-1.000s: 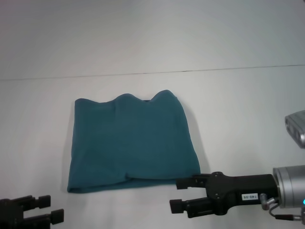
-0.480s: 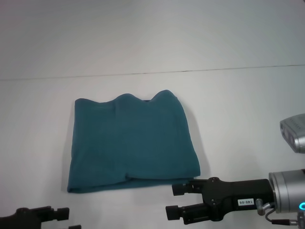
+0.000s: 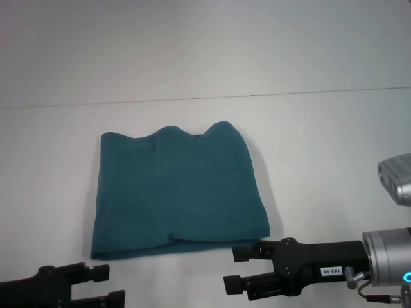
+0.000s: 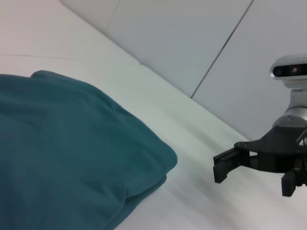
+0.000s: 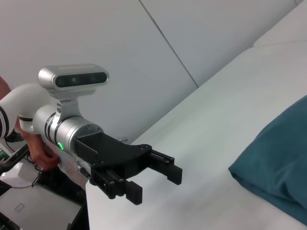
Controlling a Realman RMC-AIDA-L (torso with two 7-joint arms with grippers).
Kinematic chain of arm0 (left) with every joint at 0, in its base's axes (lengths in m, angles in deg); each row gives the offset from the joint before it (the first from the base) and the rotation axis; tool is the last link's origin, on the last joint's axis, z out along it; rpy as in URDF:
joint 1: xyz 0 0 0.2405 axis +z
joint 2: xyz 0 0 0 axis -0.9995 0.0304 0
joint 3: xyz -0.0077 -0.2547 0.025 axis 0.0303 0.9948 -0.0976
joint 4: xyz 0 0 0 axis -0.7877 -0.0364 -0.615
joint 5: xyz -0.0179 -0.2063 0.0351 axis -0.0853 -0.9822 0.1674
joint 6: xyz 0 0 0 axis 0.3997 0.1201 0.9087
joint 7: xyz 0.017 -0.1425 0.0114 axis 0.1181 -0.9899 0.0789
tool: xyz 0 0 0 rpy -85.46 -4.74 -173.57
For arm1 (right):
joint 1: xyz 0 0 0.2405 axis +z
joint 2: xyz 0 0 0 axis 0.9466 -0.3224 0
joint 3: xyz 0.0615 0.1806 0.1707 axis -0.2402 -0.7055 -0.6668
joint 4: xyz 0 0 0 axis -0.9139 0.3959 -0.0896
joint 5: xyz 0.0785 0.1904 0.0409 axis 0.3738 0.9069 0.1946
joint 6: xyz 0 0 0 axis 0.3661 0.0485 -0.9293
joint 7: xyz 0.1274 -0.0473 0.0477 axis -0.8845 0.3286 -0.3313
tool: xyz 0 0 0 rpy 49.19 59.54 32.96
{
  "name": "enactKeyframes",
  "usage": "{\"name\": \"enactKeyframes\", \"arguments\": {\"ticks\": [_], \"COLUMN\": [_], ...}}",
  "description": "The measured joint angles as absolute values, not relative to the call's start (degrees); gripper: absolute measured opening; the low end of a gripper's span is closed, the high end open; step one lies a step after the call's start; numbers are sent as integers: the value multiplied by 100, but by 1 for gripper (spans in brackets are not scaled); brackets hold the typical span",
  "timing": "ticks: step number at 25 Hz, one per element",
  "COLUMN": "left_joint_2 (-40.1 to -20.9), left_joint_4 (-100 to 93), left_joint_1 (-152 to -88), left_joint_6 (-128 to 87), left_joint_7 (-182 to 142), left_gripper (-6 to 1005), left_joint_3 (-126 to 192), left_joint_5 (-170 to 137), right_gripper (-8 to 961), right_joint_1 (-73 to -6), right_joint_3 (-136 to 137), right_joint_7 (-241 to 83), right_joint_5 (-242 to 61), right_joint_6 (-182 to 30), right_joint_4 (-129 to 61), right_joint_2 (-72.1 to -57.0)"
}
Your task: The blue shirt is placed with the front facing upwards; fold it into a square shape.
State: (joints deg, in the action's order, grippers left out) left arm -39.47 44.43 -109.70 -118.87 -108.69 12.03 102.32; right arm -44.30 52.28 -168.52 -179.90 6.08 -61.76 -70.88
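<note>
The blue shirt (image 3: 176, 192) lies folded into a rough rectangle on the white table, plain teal side up, with a wavy far edge. It also shows in the left wrist view (image 4: 62, 153) and the right wrist view (image 5: 283, 163). My left gripper (image 3: 108, 285) hovers open near the table's front edge, just in front of the shirt's near left corner. My right gripper (image 3: 234, 269) is open too, in front of the near right corner and pointing left. Neither gripper touches the cloth. Each wrist view shows the other arm's gripper: the right one (image 4: 254, 175) and the left one (image 5: 154, 184).
The white table (image 3: 321, 160) stretches around the shirt on all sides. A thin seam (image 3: 289, 94) runs across behind the shirt. The right arm's silver wrist camera (image 3: 398, 176) sticks up at the right edge.
My left gripper has moved right, further into view at the bottom left. My right gripper dropped slightly toward the front edge, then held still. The shirt has not moved.
</note>
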Motion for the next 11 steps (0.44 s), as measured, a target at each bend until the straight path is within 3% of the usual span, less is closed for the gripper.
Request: {"name": "enactKeyframes", "arguments": {"ticks": [11], "left_joint_2": [-3931], "left_joint_4": [4276], "left_joint_1": [-11095], "left_joint_6": [-11754], "left_joint_7": [-10929], "left_gripper": [751], "left_joint_3": [1189], "left_joint_5": [10228], "right_gripper": [945], "right_joint_1": [-4553], "right_joint_3": [5170], "right_joint_7": [-16890], "right_joint_5": [-17994], "right_joint_6": [601], "right_joint_4": [-6044], "right_joint_2": [-7035]}}
